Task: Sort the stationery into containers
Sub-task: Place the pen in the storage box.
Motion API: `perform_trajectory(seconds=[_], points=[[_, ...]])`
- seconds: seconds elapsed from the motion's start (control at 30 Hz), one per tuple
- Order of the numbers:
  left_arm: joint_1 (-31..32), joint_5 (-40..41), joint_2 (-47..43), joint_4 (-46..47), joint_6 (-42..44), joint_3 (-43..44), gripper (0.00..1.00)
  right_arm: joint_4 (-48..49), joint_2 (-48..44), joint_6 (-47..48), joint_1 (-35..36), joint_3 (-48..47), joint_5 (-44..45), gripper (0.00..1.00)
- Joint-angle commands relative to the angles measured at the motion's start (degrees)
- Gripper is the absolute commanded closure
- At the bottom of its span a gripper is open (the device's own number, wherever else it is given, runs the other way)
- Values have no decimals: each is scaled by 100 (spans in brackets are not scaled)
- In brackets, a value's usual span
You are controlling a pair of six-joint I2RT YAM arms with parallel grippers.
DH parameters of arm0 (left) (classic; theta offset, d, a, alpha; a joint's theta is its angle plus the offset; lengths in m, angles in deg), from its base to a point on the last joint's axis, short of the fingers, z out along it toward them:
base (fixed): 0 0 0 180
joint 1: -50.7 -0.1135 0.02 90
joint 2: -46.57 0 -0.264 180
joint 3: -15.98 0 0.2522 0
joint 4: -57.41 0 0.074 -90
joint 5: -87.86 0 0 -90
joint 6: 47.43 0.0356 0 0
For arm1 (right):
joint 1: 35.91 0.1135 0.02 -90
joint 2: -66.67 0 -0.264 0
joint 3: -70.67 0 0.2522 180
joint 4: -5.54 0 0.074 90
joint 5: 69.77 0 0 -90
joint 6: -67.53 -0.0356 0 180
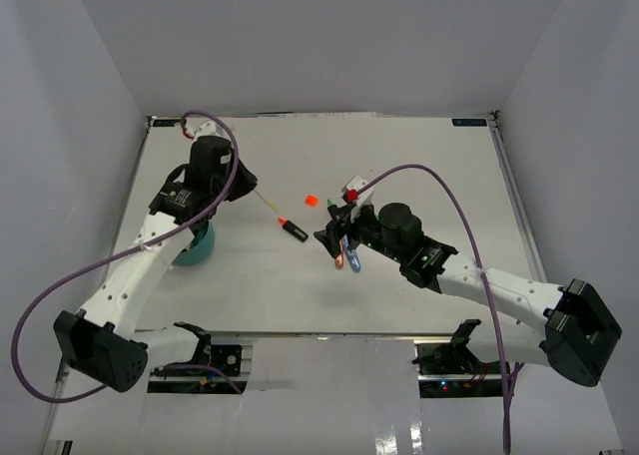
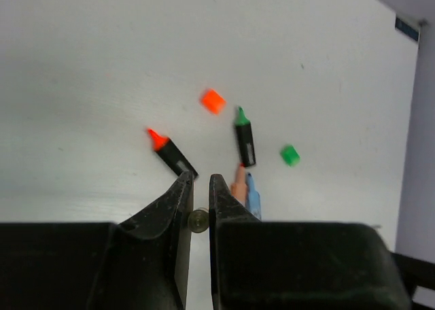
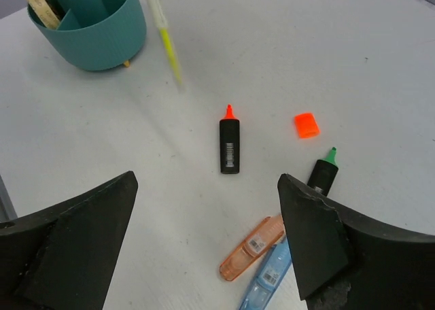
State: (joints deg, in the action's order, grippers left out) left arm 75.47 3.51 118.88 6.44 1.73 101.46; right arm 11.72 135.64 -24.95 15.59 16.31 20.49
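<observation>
My left pincer (image 2: 200,181) grips a thin yellow plastic pen (image 3: 166,41); my right pincer (image 3: 207,181) gapes wide near a short black orange-capped marker (image 3: 230,147)

Left arm (image 1: 130,275) reaching up the left side, left gripper (image 2: 197,181) pinched tight on a thin yellow pen (image 3: 166,41), right arm (image 1: 499,290) stretched toward centre, right gripper (image 3: 207,179) spread wide.
</observation>
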Motion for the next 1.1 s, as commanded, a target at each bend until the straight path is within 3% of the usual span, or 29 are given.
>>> perform_trajectory(seconds=[0.0, 0.2, 0.3, 0.57, 0.8, 0.9, 1.07], points=[[-480, 1824, -832, -260, 269, -201, 90, 19, -366, 55, 17, 183, 484, 10], [-2026, 2168, -1650, -164, 744, -703, 89, -113, -735, 72, 0, 509, 590, 10], [-2388, 2335, -1826, -164, 893, -756, 89, -131, -841, 98, 9, 649, 608, 10], [-2908, 2529, -1888, 170, 1008, -1239, 92, -149, -1043, 222, -53, 869, 713, 10], [-3242, 2011, -1624, 591, 911, -1626, 92, -149, -1184, 222, -97, 1010, 775, 10], [-3347, 1808, -1475, 654, 850, -1732, 85, -175, -1193, 222, -106, 1010, 810, 10], [-3453, 1562, -1378, 663, 850, -1776, 64, -245, -1132, 222, -123, 984, 880, 10]])
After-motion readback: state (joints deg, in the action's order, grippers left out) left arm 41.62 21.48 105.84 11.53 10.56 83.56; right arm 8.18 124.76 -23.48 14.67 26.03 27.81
